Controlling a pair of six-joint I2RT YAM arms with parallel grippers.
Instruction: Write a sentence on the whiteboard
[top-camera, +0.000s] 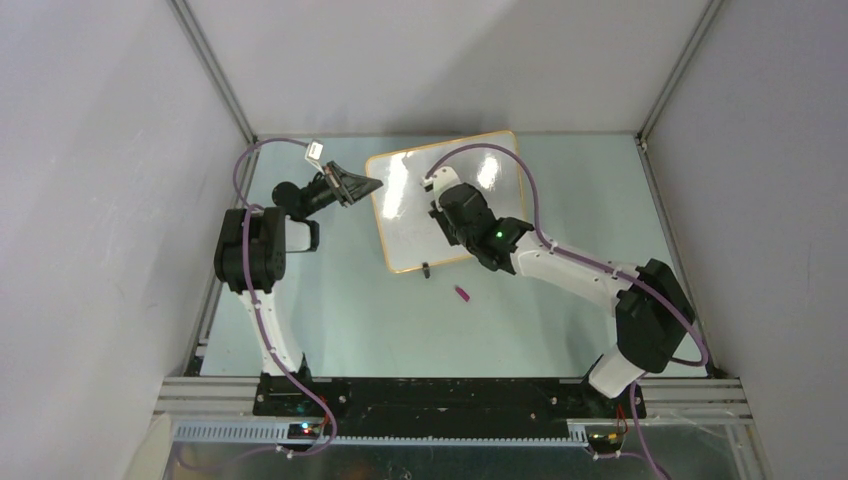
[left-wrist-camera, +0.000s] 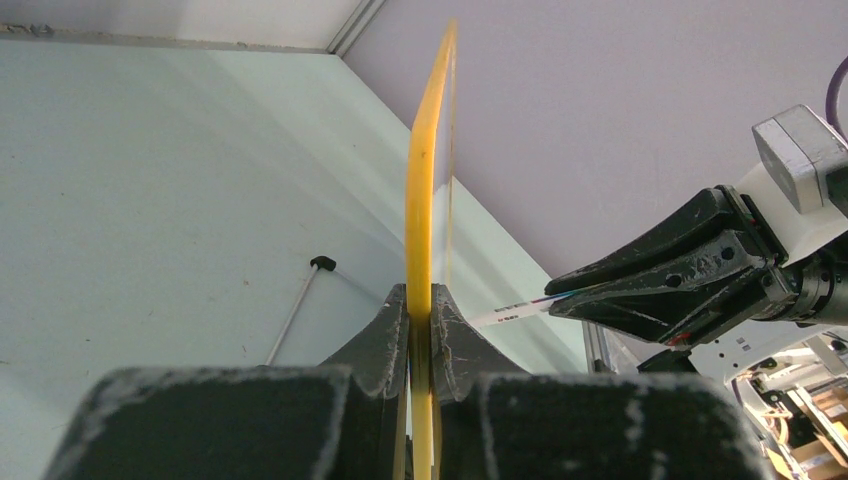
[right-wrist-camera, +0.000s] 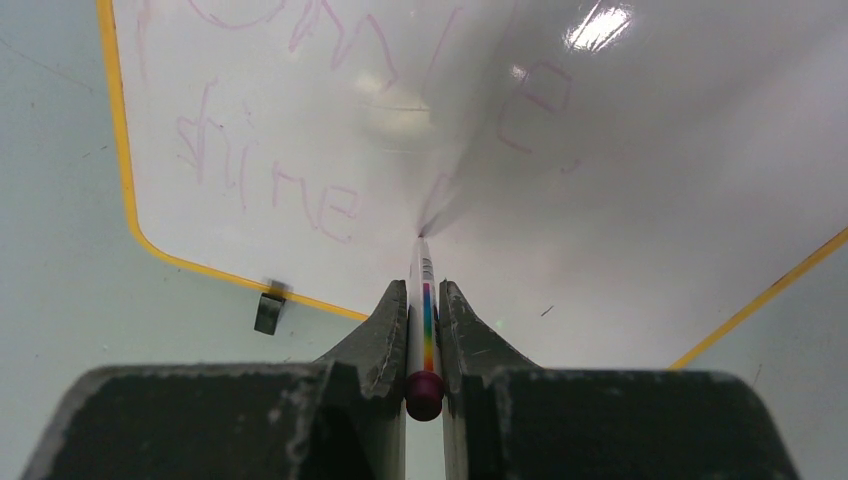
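The whiteboard (top-camera: 420, 215), glossy white with an orange-yellow frame, lies at the table's far middle; faint pink writing shows on it in the right wrist view (right-wrist-camera: 300, 150). My left gripper (top-camera: 365, 186) is shut on the board's left frame edge, seen edge-on in the left wrist view (left-wrist-camera: 420, 250). My right gripper (top-camera: 437, 205) is shut on a white marker (right-wrist-camera: 423, 310) with a rainbow stripe and dark red end, its tip touching the board surface. The marker also shows in the left wrist view (left-wrist-camera: 515, 312), held in the right gripper (left-wrist-camera: 560, 298).
A small purple marker cap (top-camera: 464, 294) lies on the table just in front of the board. One black clip foot (right-wrist-camera: 268, 312) sits at the board's near edge. Grey enclosure walls stand close on the left, right and back.
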